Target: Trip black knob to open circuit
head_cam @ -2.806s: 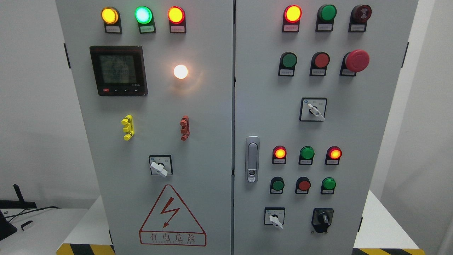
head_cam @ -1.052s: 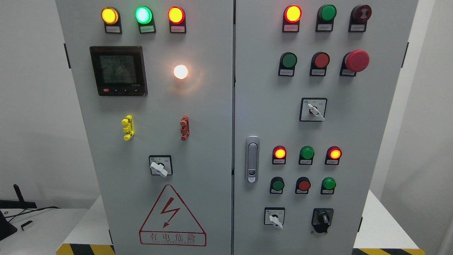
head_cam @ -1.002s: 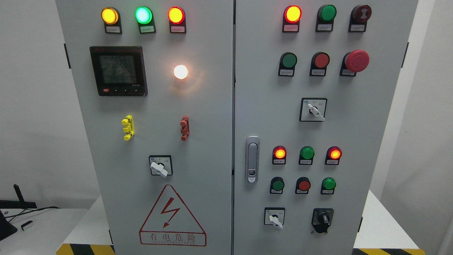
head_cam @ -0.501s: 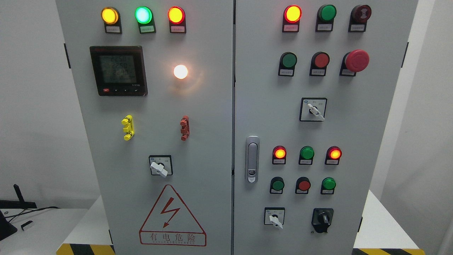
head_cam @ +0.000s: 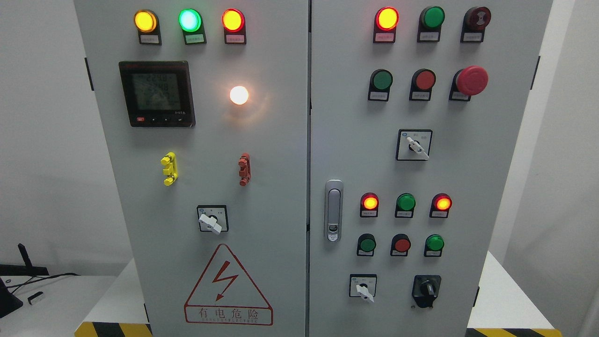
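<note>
1. Neither my left nor my right robot hand is in my head view, so I cannot tell how their fingers are set.
2. Lowest and nearest on the right door: the black knob [head_cam: 426, 289], beside a white-handled selector [head_cam: 363, 287].
3. Above it, three small push buttons [head_cam: 401, 245], then three lamps [head_cam: 405, 202].
4. Farther up, the red mushroom button [head_cam: 471, 80].

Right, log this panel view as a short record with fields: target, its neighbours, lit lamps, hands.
target: black knob, bottom right of the right door, untouched
left neighbour: white-handled selector
above it: green button
lamps lit, left door: amber lamp, green lamp, red lamp, white lamp
door latch: silver handle
hands: neither in view
</note>
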Action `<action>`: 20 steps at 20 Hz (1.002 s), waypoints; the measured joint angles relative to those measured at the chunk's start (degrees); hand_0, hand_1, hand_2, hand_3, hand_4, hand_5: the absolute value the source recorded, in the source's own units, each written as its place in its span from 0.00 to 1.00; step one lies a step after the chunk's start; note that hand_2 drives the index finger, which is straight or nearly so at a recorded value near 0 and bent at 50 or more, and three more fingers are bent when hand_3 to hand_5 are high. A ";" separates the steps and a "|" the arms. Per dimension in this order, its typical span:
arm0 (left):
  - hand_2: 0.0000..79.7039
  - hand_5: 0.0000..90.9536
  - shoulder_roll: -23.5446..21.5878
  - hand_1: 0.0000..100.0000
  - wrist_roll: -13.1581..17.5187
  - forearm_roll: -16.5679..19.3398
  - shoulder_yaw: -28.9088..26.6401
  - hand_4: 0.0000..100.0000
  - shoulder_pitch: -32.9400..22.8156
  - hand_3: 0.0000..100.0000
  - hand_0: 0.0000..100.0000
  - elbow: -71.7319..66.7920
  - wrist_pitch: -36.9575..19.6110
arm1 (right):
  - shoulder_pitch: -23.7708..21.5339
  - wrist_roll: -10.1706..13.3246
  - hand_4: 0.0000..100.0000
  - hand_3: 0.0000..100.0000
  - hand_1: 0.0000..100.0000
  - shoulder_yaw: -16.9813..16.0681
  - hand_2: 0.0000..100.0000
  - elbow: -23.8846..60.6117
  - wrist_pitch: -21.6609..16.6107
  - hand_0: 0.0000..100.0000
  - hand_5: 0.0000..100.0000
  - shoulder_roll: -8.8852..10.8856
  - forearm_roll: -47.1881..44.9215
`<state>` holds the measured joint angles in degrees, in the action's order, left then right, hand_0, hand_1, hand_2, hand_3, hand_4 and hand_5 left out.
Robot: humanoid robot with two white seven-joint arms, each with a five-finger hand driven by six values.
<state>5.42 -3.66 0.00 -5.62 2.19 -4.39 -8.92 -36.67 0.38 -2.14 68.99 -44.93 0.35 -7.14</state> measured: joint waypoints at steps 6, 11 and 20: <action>0.00 0.00 -0.01 0.39 0.00 0.00 0.00 0.00 0.00 0.00 0.12 0.00 0.00 | -0.78 4.29 0.87 0.78 0.66 -2.91 0.32 12.82 0.17 0.29 1.00 -0.14 3.26; 0.00 0.00 -0.01 0.39 0.00 0.00 0.00 0.00 0.00 0.00 0.12 0.01 0.00 | 1.50 6.73 0.89 0.78 0.66 -4.76 0.32 21.69 6.33 0.28 1.00 -0.22 5.59; 0.00 0.00 -0.01 0.39 0.00 0.00 0.00 0.00 0.00 0.00 0.12 0.00 0.00 | 5.65 9.33 0.92 0.83 0.67 -6.93 0.34 35.39 16.17 0.28 1.00 -0.29 6.82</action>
<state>5.41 -3.66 0.00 -5.62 2.19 -4.39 -8.93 -31.02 9.72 -9.07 104.38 -28.76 0.06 -0.32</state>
